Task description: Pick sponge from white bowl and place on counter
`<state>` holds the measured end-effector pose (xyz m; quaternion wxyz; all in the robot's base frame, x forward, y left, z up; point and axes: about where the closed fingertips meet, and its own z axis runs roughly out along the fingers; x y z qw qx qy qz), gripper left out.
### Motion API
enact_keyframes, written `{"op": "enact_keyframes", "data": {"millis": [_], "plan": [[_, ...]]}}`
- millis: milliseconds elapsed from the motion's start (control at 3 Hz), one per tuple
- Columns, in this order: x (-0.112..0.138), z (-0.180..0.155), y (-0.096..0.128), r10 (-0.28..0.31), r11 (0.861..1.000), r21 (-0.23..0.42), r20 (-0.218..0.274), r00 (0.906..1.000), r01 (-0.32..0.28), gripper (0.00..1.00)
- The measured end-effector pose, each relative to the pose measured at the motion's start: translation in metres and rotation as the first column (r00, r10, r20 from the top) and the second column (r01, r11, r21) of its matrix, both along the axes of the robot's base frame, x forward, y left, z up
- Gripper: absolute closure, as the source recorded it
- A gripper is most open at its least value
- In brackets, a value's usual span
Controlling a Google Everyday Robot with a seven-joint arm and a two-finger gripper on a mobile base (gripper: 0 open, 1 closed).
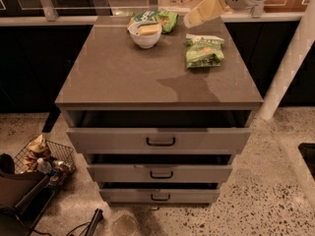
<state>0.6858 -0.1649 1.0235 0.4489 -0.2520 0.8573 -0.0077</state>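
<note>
Counter (123,77): grey-brown top. White bowl (145,39) near the far edge, left of centre, with the sponge (147,29) lying inside. Green snack bag (204,52) toward the far right corner; a second bag (165,17) behind the bowl. Gripper (193,18) hovers above the far edge, between bowl and right-hand bag; its opening cannot be told, and nothing is seen in its grasp.

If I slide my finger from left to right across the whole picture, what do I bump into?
Wire basket on the floor → white bowl holding the sponge → green snack bag → white post. The claw hovers near the counter's back edge, behind that bag.
</note>
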Motion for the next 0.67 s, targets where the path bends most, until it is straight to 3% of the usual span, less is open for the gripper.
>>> {"op": "enact_keyframes", "data": {"millis": [333,667], "plan": [[0.000,0.001,0.000,0.003,1.000,0.000,-0.001,1.0000,-0.003,0.00],[0.017,-0.006,0.005,-0.039,0.998,0.054,0.012,0.9992,0.038,0.00]]}}
